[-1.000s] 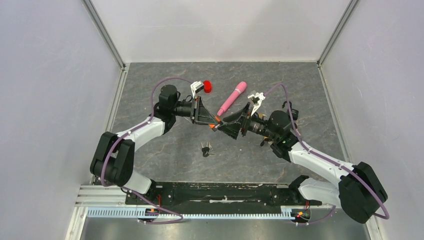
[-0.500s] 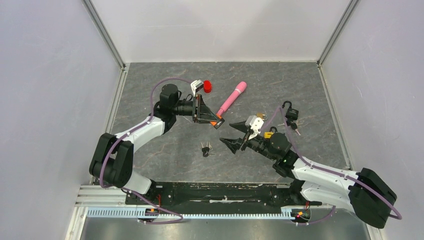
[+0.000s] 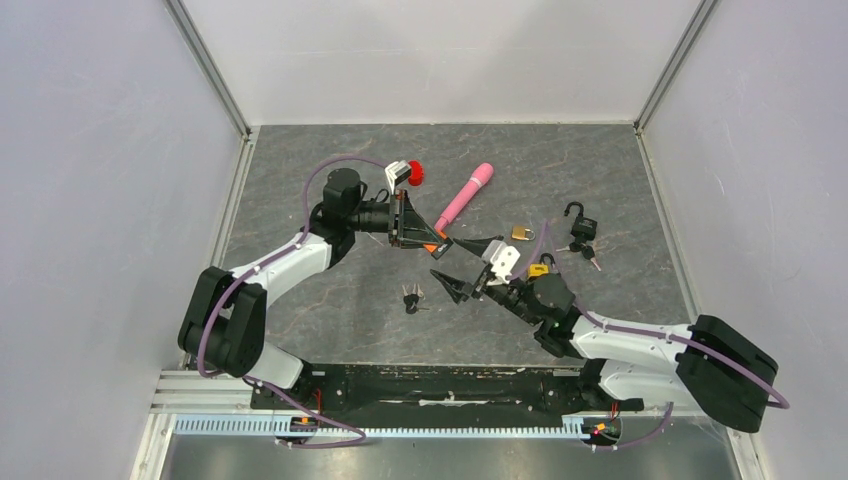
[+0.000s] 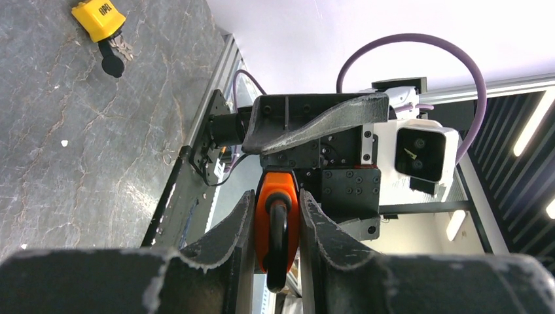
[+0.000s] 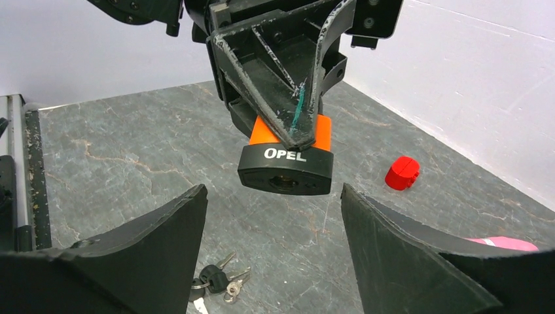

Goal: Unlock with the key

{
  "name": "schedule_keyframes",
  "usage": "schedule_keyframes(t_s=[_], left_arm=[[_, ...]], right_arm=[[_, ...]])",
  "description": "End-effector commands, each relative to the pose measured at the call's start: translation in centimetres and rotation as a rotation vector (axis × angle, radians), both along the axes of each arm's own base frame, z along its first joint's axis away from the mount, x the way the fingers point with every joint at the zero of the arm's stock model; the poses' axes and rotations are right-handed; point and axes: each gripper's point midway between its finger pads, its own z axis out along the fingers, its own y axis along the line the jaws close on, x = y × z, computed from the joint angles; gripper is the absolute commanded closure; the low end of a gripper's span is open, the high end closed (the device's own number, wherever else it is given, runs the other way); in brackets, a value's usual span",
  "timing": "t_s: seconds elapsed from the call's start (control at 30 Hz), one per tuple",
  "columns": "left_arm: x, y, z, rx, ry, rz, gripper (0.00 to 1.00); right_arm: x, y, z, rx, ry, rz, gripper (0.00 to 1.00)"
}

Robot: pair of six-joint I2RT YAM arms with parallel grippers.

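left wrist view gives the grip plainly: my left gripper [image 4: 275, 203] is clamped on the orange padlock [image 4: 263, 229], both fingers pressed on its sides, its dark shackle running down the middle of the frame. right wrist view shows what that one hides: the lock's black base marked opel, keyhole facing me, held above the table [image 5: 118, 150] at frame centre. my right gripper [image 3: 445, 258] stands wide apart and holds nothing, its fingers either side of the lock in that frame but clear of it. only top external shows both arms meeting near the middle, with the keys [image 3: 411, 298] lying on the table lower left of the grippers. a yellow padlock [image 4: 98, 18] sits upper left in left wrist view.
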Motion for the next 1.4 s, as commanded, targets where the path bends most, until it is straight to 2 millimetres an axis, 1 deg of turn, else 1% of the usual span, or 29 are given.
schedule_keyframes(t_s=[0.0, 0.23, 0.33, 0.47, 0.57, 0.7, 0.83, 0.9, 0.93, 0.97, 1.07, 1.17, 1.2, 1.27, 1.37], left_arm=[[-0.5, -0.3, 3.4, -0.045, -0.06, -0.017, 0.98], [-0.8, -0.4, 3.3, -0.041, -0.053, -0.028, 0.98], [-0.9, -0.5, 3.3, -0.038, -0.053, -0.03, 0.98], [-1.1, -0.6, 3.2, -0.033, -0.049, -0.035, 0.98], [-1.1, -0.7, 3.2, -0.032, -0.047, -0.039, 0.98], [-1.3, -0.9, 3.5, -0.034, -0.053, -0.043, 0.97], [-1.2, -0.9, 3.6, -0.022, -0.043, -0.019, 0.9], [-0.8, -0.8, 3.2, 0.004, -0.026, 0.022, 0.81], [-0.5, -0.7, 3.0, 0.022, -0.029, 0.053, 0.75], [-0.1, -0.6, 2.8, 0.048, -0.036, 0.1, 0.68], [1.2, 0.1, 2.0, 0.112, -0.049, 0.263, 0.56], [2.2, 0.9, 2.1, 0.118, -0.074, 0.437, 0.48], [2.2, 1.1, 2.7, 0.097, -0.088, 0.48, 0.46], [2.6, 1.6, 2.8, 0.075, -0.093, 0.577, 0.43], [2.6, 2.1, 2.8, 0.053, -0.093, 0.657, 0.42]], right_arm=[[0.6, 0.2, 3.3, 0.07, -0.085, -0.047, 0.25], [0.8, 0.1, 3.7, 0.095, -0.096, -0.077, 0.28], [1.2, -0.2, 3.8, 0.102, -0.102, -0.105, 0.28], [1.2, -0.3, 4.1, 0.108, -0.111, -0.113, 0.32], [1.1, -0.2, 4.1, 0.102, -0.112, -0.106, 0.4], [1.1, 0.1, 3.8, 0.089, -0.107, -0.099, 0.56], [1.0, -0.1, 3.6, 0.089, -0.1, -0.106, 0.81], [1.1, -0.3, 3.5, 0.092, -0.094, -0.119, 0.89], [1.3, -0.4, 3.5, 0.095, -0.088, -0.131, 0.91], [1.4, -0.6, 3.4, 0.099, -0.081, -0.146, 0.94], [1.7, -1.0, 3.2, 0.107, -0.062, -0.181, 0.99], [2.0, -1.3, 3.0, 0.121, -0.038, -0.218, 1.0], [2.0, -1.3, 2.9, 0.124, -0.031, -0.225, 1.0], [2.1, -1.4, 2.8, 0.134, -0.018, -0.244, 1.0], [2.1, -1.3, 2.6, 0.143, -0.001, -0.263, 1.0]])
